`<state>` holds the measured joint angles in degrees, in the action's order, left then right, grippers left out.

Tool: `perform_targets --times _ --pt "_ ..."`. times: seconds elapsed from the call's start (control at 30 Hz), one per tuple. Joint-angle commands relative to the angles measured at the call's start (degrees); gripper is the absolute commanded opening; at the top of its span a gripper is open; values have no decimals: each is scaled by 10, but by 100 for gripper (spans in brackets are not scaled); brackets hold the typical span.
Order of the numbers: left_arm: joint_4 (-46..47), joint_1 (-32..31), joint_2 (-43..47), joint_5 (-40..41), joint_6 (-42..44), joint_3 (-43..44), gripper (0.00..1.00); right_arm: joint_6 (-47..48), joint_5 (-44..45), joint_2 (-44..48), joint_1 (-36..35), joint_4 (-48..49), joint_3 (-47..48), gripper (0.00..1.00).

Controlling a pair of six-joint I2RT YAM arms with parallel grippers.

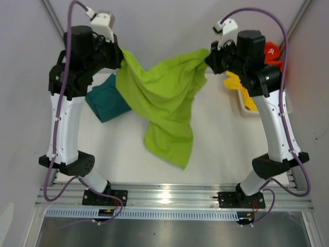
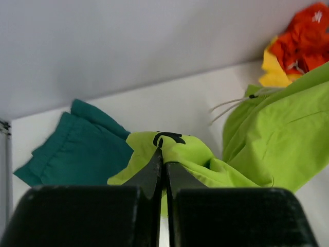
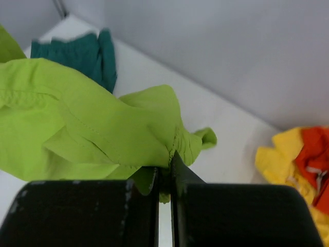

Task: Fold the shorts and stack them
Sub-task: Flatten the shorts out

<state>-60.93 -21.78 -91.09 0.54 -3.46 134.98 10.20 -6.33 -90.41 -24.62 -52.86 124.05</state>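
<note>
Lime green shorts (image 1: 164, 98) hang between arms over far half of surface (image 1: 221, 149). Left gripper (image 2: 164, 157) clamped on one end, right gripper (image 3: 165, 162) on other. Teal shorts (image 1: 107, 98) lie near far-left corner.

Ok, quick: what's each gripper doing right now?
Left gripper: closed, holding the lime green shorts.
Right gripper: closed, holding the same shorts at the opposite end.

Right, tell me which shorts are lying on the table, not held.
The teal fabric shorts, resting on the white table; the lime green fabric shorts hang between the left pincer and right pincer.
</note>
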Motion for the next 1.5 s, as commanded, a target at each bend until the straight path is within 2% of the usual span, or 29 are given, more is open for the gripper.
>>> perform_targets --times 0.0,0.07,0.1,0.17,0.27,0.3,0.37,0.43,0.47,0.5,0.53,0.57,0.63,0.7,0.83,0.87,0.9,0.97,1.03,1.2,1.23,1.43,1.47 --pt "26 57 -7 -92 13 113 0 7 -3 -45 26 88 162 0" --pt "44 94 -11 -124 14 106 0 5 -20 -70 48 80 202 0" --pt "48 106 -14 -161 9 87 0 4 -31 -71 55 79 198 0" --pt "52 110 -7 -170 7 70 0 3 -32 -61 66 79 147 0" --pt "124 103 58 -172 1 -109 0 -3 -29 -7 73 110 47 0" --pt "168 102 80 -170 -1 -143 0 -6 -30 31 76 137 -31 0" --pt "209 97 148 -171 -3 -270 0 -18 -30 72 90 162 -107 0" --pt "261 86 196 -171 -2 -332 0 -26 -34 129 100 167 -205 0" --pt "274 63 240 -171 -1 -424 0 -32 -29 149 105 163 -276 0" --pt "288 47 262 -164 0 -456 0 -35 -26 168 106 160 -277 0" --pt "322 30 284 -154 -7 -527 0 -39 -21 208 106 159 -358 0" --pt "342 -4 327 -147 -15 -598 0 -47 -18 227 106 158 -401 0" --pt "394 -45 368 -145 -45 -697 0 -57 -17 284 106 158 -518 0" --pt "405 -66 419 -133 -55 -791 0 -77 -35 312 106 132 -571 0" --pt "346 -85 454 -115 -45 -829 0 -122 -112 349 76 79 -641 0" --pt "332 -85 455 -111 -35 -831 0 -133 -101 351 48 71 -630 0" --pt "309 -85 455 -88 -17 -833 0 -179 -27 353 8 42 -624 0" --pt "300 -85 453 -60 -6 -833 0 -212 -8 363 -100 41 -617 0" --pt "301 -85 443 -37 -6 -824 0 -243 -39 350 -139 32 -613 0" --pt "264 -84 393 84 -4 -787 0 -318 54 303 -277 -54 -635 0" --pt "262 -83 391 116 -6 -779 0 -332 60 306 -292 -60 -643 0" --pt "274 -68 409 170 7 -769 0 -437 96 363 -417 -137 -660 0" --pt "270 -68 412 204 8 -767 0 -452 92 371 -436 -158 -663 0"
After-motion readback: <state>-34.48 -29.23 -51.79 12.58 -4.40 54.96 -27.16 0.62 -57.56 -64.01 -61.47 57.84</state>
